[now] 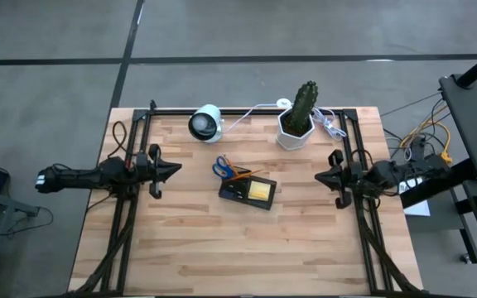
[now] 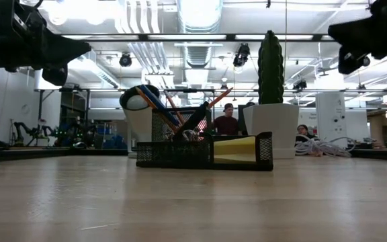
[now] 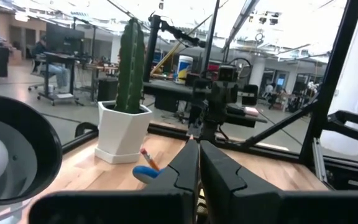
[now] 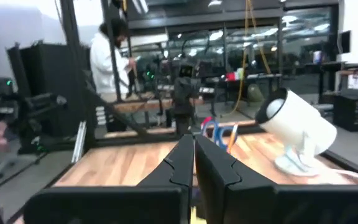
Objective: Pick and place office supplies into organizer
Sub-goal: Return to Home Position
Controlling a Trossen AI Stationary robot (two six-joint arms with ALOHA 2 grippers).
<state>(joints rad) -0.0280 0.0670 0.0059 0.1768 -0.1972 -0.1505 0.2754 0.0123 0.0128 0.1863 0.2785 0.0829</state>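
Note:
The black organizer [image 1: 248, 192] sits on the middle of the wooden table and also shows in the low view [image 2: 203, 151]. A yellow sticky-note pad [image 1: 260, 191] lies in its right compartment. Blue-handled scissors [image 1: 222, 168] and orange and dark pencils [image 2: 180, 111] stand slanted in its far left part. My left gripper [image 1: 177, 170] hovers shut at the table's left, pointing level toward the organizer. My right gripper [image 1: 320, 176] hovers shut at the table's right, facing it. Neither holds anything.
A white hexagonal pot with a green cactus [image 1: 299, 116] stands at the far middle-right. A white round camera-like device [image 1: 205, 122] stands at the far middle, with white cables [image 1: 330, 124] behind. Black frame rails [image 1: 131, 207] run along both sides. People show in the room beyond.

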